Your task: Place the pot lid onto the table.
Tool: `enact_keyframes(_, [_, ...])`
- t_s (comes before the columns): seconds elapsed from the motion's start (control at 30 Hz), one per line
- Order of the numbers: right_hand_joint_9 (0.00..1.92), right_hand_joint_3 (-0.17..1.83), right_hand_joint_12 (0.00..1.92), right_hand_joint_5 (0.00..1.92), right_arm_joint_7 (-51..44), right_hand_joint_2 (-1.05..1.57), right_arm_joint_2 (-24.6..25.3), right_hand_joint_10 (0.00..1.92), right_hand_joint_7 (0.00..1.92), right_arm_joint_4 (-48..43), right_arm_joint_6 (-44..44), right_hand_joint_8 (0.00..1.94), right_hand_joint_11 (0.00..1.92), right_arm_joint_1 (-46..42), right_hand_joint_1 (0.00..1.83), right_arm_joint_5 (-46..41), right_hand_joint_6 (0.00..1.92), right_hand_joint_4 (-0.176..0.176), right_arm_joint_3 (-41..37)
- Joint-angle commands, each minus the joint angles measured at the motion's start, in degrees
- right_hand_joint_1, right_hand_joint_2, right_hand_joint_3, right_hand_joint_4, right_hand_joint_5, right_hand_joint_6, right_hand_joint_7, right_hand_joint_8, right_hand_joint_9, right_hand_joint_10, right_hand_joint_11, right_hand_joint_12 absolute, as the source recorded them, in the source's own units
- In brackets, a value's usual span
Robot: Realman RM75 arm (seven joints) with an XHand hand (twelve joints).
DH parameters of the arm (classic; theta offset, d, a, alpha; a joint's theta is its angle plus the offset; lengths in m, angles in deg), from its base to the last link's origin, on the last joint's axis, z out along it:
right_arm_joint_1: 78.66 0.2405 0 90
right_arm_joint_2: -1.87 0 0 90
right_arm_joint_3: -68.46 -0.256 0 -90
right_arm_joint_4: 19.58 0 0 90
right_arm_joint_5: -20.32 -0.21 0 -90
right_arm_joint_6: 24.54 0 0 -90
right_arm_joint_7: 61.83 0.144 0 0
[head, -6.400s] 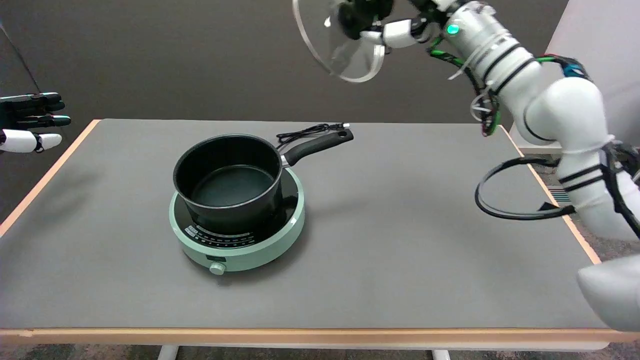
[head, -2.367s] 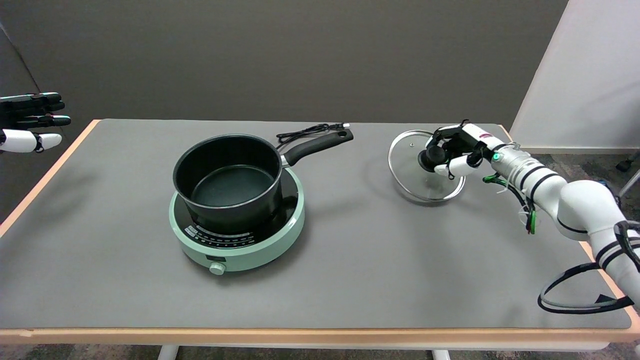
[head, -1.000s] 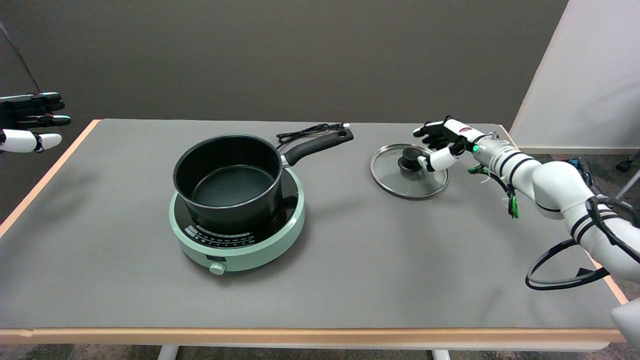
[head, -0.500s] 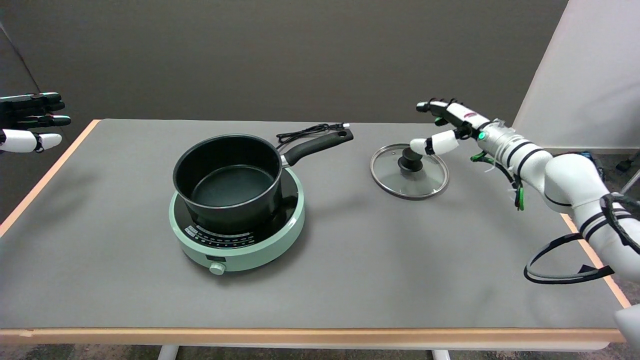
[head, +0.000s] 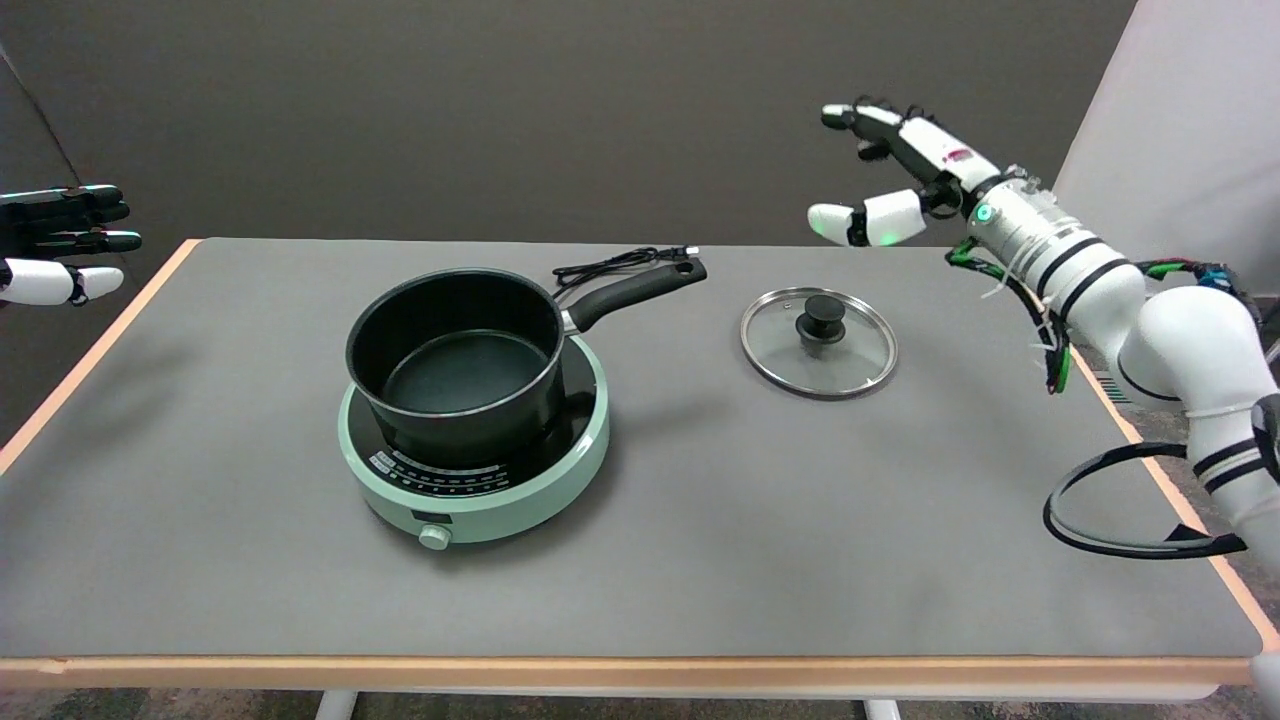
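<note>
Item: mint-green round induction hob point(head: 475, 470), well to the hand's left and nearest the viewer, bearing a black long-handled saucepan point(head: 460, 355), uncovered.
Item: round glass pot lid with steel rim and black knob point(head: 819, 341), flat on the grey table top point(head: 760, 520), below the hand, not touching it.
Item: right hand point(head: 890, 170), raised, fingers spread, holding nothing.
Step judged: placing done; the next move calls only for drawing the arm clear.
</note>
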Motion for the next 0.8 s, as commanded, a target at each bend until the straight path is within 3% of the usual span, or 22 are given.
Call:
enact_keyframes(0.03, [0.18, 0.92, 0.62, 0.26, -0.3, 0.36, 3.2, 0.24, 0.21, -25.0, -6.0, 0.16, 0.21, -6.2, 0.77, 14.8, 0.16, 0.027, -0.2])
enact_keyframes(0.27, [0.18, 0.95, 0.58, 0.27, -0.4, 0.37, 6.6, 0.23, 0.22, -27.0, -16.0, 0.16, 0.20, -6.3, 0.81, 34.6, 0.16, 0.025, 7.8])
enact_keyframes(0.47, [0.14, 0.96, 0.55, 0.26, -0.4, 0.36, 12.5, 0.22, 0.18, -27.2, -21.3, 0.15, 0.17, -6.7, 0.83, 50.8, 0.16, 0.027, 9.3])
enact_keyframes(0.8, [0.09, 0.96, 0.51, 0.19, 0.1, 0.37, 16.4, 0.20, 0.11, -27.5, -30.8, 0.15, 0.15, -8.2, 0.82, 60.7, 0.15, 0.029, 12.7])
